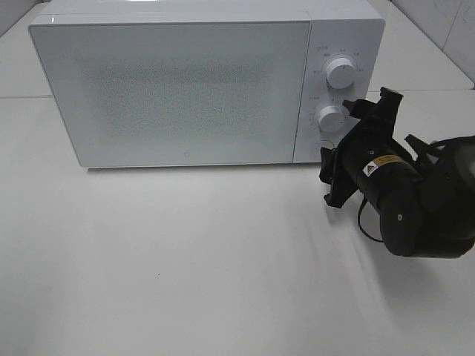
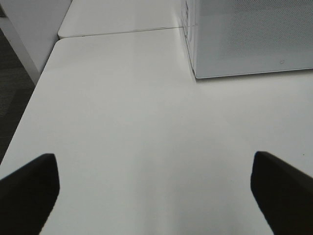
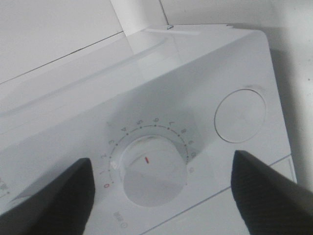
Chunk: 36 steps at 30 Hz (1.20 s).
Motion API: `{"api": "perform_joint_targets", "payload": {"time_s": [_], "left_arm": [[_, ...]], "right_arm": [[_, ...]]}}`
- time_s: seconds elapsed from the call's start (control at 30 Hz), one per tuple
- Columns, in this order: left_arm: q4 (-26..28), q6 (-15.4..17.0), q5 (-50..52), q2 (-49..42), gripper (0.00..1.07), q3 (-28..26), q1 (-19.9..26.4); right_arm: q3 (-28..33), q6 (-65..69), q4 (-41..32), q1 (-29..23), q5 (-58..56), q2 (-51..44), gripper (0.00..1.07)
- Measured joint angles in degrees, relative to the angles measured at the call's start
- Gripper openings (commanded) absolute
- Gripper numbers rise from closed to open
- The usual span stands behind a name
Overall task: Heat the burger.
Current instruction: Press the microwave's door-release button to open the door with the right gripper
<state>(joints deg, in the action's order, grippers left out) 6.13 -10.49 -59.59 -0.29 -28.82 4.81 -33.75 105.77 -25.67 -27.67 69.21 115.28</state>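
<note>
The burger is out of view. The white microwave (image 1: pixel 185 81) stands at the back of the table with its door shut. My right gripper (image 1: pixel 343 137) is at the microwave's control panel, right in front of the lower dial (image 1: pixel 332 118). In the right wrist view the right gripper (image 3: pixel 161 196) is open, its fingers standing either side of the dial (image 3: pixel 152 171) without touching it. A red mark shows on the dial's face. My left gripper (image 2: pixel 154 196) is open over bare table, holding nothing, near the microwave's corner (image 2: pixel 249 39).
An upper dial (image 1: pixel 340 72) sits above the lower one, and a round button (image 3: pixel 240 116) lies below the lower dial. The white table (image 1: pixel 185 259) stretches in front of the microwave. The table's edge (image 2: pixel 29 107) and dark floor show in the left wrist view.
</note>
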Motion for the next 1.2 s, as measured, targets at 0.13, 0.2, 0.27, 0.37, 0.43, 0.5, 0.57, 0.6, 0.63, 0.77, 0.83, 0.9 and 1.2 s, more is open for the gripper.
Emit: {"api": "perform_joint_targets", "payload": {"time_s": [0.13, 0.2, 0.27, 0.37, 0.43, 0.5, 0.57, 0.6, 0.63, 0.77, 0.83, 0.9, 1.2], "left_arm": [[0.00, 0.00, 0.00, 0.00, 1.01, 0.00, 0.00], [0.00, 0.00, 0.00, 0.00, 1.01, 0.00, 0.00], [0.00, 0.00, 0.00, 0.00, 1.01, 0.00, 0.00], [0.00, 0.00, 0.00, 0.00, 1.01, 0.00, 0.00], [0.00, 0.00, 0.00, 0.00, 1.01, 0.00, 0.00], [0.00, 0.00, 0.00, 0.00, 1.01, 0.00, 0.00], [0.00, 0.00, 0.00, 0.00, 1.01, 0.00, 0.00], [0.00, 0.00, 0.00, 0.00, 1.01, 0.00, 0.00], [0.00, 0.00, 0.00, 0.00, 1.01, 0.00, 0.00], [0.00, 0.00, 0.00, 0.00, 1.01, 0.00, 0.00], [0.00, 0.00, 0.00, 0.00, 1.01, 0.00, 0.00], [0.00, 0.00, 0.00, 0.00, 1.01, 0.00, 0.00], [0.00, 0.00, 0.00, 0.00, 1.01, 0.00, 0.00]], "right_arm": [[1.43, 0.00, 0.00, -0.11, 0.00, -1.15, 0.76], [2.01, 0.00, 0.00, -0.29, 0.00, -1.60, 0.76], [4.53, -0.69, -0.06, -1.89, 0.00, -4.13, 0.76], [6.99, -4.18, -0.69, -3.50, 0.00, -5.84, 0.76], [8.88, -7.62, -1.09, -4.30, 0.00, -7.45, 0.76], [9.63, -9.45, -1.09, -4.47, 0.00, -8.54, 0.76], [11.34, -14.84, -1.09, -4.58, 0.00, -10.89, 0.76], [12.26, -18.11, -1.15, -4.58, 0.00, -12.43, 0.76], [13.87, -24.87, -1.26, -4.58, 0.00, -15.53, 0.76], [16.21, -37.30, -1.49, -4.58, 0.00, -21.26, 0.76], [17.07, -45.61, -1.49, -4.58, 0.00, -24.81, 0.76], [17.36, -58.90, -1.43, -4.58, -1.38, -30.42, 0.76], [16.67, -97.75, -6.82, -4.58, -33.40, -41.31, 0.76]]}}
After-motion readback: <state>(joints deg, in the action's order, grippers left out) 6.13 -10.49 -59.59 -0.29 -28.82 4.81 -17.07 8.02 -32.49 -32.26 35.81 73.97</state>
